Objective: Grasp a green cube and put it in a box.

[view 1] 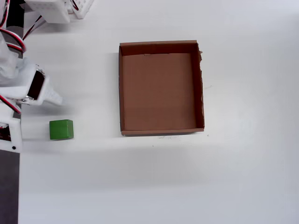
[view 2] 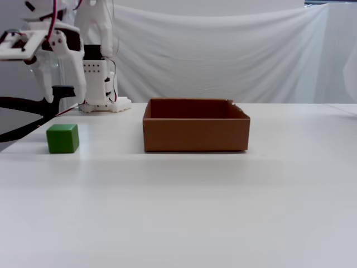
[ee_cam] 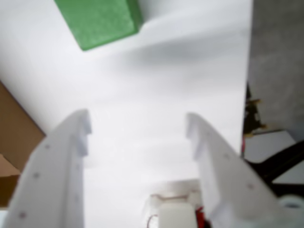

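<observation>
The green cube (view 1: pixel 61 129) lies on the white table, well to the left of the box (view 1: pixel 120 88) in the overhead view. In the fixed view the cube (view 2: pixel 62 138) rests left of the box (view 2: pixel 195 135), and my gripper (view 2: pixel 62 92) hangs above it, clear of it. The wrist view has my gripper (ee_cam: pixel 137 118) open, with bare table between the white fingers (ee_cam: pixel 61 161). There the cube (ee_cam: pixel 102 21) sits ahead at the top left, outside the jaws, and a brown corner of the box (ee_cam: pixel 14 128) shows at the left edge. The box is empty.
The arm's white base (view 2: pixel 103 84) stands at the back left in the fixed view. The table's left edge (view 1: pixel 18 186) runs close beside the cube in the overhead view, with dark floor past it. A white cloth (view 2: pixel 223 50) hangs behind the table.
</observation>
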